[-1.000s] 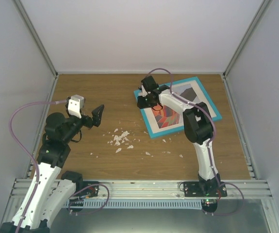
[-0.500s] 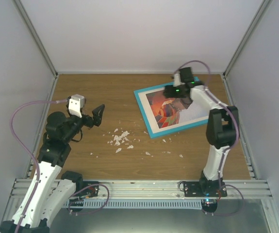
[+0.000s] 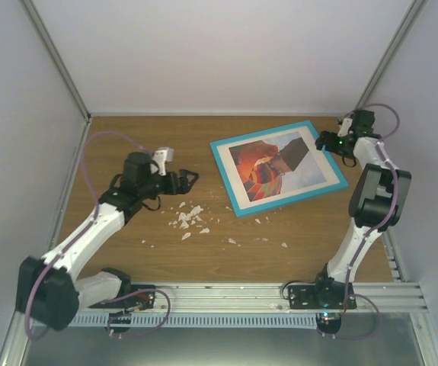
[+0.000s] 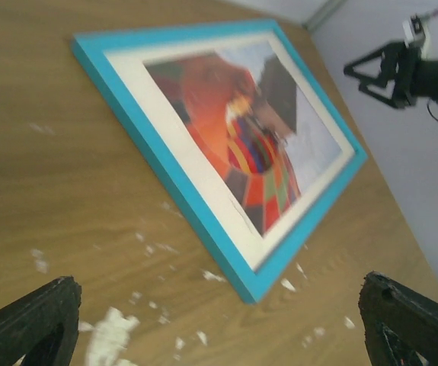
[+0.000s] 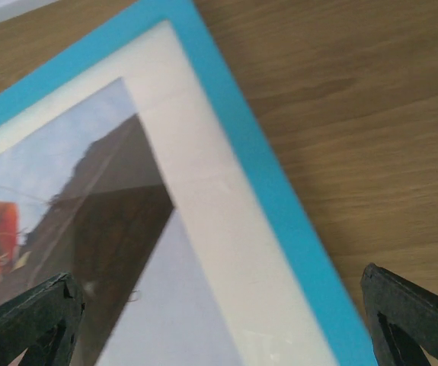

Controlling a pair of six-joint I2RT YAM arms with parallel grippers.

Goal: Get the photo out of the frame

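Turquoise is the colour of the one frame (image 3: pixel 224 180), which is laid flat and face up toward the far right corner of the wooden bench (image 3: pixel 127 252), turned askew to the bench edges. One photo (image 3: pixel 258 174) is seen inside it, bordered by a white mat, with orange-red balloon stripes on pale sky. A dark grey-brown patch is seen over the photo's far right part; whether it is a reflection or a separate sheet cannot be told from these views.

Two arms are counted, each with one gripper. The left gripper (image 3: pixel 192 181) is held well above the middle of the bench, left of the frame and pointed toward it. Its two fingers are spread wide, and nothing is held between them. The right gripper (image 3: pixel 327 141) is held just beside the frame's far right corner, near the right edge of the bench. Its jaws are likewise parted wide, and nothing is gripped.

White scraps (image 3: pixel 188 217) are scattered over the middle of the bench, between the left gripper and the frame's near corner. One denser cluster and several loose bits are made out, too small to be counted exactly.
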